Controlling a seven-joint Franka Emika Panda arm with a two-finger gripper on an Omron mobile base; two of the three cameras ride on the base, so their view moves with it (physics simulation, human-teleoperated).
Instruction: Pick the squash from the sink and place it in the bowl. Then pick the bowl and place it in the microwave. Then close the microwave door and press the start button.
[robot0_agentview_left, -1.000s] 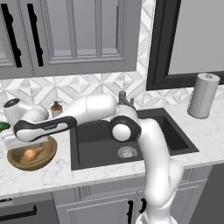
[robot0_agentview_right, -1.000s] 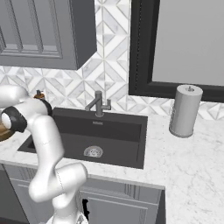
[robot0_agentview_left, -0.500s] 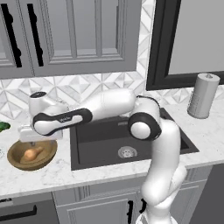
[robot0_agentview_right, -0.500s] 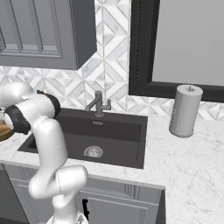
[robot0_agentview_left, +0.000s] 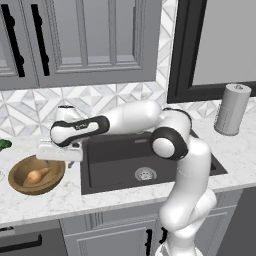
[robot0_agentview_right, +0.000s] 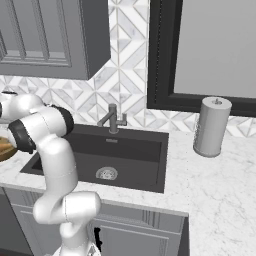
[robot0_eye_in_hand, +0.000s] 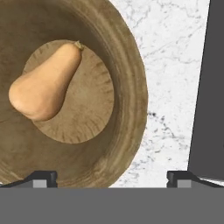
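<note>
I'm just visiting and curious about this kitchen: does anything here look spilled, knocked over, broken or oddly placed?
Nothing stands out. The squash lies on its side inside the wooden bowl on the marble counter beside the sink. The paper towel roll stands upright, and the open gripper hovers over the bowl's rim.

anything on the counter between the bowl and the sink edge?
Nothing lying there. In the hand view the stretch between the bowl and the sink is bare marble counter. The squash sits inside the bowl.
</note>
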